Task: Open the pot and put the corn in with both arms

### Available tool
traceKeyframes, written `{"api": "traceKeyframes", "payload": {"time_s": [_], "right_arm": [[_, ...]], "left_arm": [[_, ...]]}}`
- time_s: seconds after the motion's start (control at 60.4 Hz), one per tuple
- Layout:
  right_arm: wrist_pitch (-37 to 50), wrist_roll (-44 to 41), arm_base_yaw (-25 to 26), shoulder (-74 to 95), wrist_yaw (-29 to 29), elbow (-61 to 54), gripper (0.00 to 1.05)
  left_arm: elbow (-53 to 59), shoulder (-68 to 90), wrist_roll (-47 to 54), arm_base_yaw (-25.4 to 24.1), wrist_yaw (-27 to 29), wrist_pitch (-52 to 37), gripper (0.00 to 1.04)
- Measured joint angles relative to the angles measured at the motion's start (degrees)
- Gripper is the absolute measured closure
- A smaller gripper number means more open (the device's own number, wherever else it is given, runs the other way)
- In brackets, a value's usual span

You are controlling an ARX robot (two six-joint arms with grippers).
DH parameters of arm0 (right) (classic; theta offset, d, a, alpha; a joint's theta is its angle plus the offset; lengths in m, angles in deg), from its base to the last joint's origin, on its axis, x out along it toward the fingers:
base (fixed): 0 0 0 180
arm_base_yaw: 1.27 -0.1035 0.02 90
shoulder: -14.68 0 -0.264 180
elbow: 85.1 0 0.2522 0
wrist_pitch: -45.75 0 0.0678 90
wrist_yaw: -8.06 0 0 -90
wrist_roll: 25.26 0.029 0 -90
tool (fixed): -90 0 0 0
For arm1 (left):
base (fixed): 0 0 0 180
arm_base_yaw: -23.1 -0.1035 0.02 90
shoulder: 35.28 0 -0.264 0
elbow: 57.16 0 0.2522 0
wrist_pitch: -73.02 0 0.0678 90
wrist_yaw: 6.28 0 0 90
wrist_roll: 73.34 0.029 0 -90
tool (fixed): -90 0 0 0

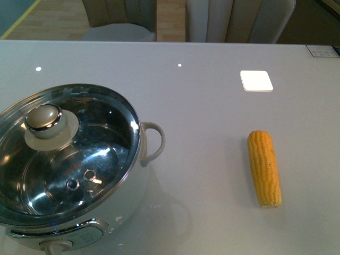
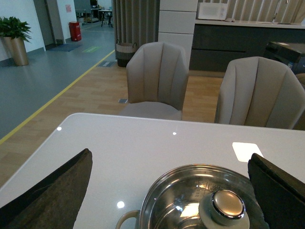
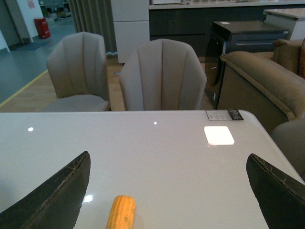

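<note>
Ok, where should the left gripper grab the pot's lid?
By the beige knob, from straight above: it stands up from the flat glass lid, the only raised part, and the open left gripper looks wide enough to straddle it.

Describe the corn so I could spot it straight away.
On the pale glossy table, find the big lidded pot at the left. Well to its right, apart from it, the corn lies flat. It is the only yellow thing: a cob with rows of kernels.
</note>
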Motion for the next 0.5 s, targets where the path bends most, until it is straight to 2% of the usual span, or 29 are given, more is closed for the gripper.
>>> {"api": "traceKeyframes", "payload": {"time_s": [0.497], "right_arm": [[0.0,0.0,0.0,0.0,0.0,0.0,0.09]], "left_arm": [[0.0,0.0,0.0,0.0,0.0,0.0,0.07]]}}
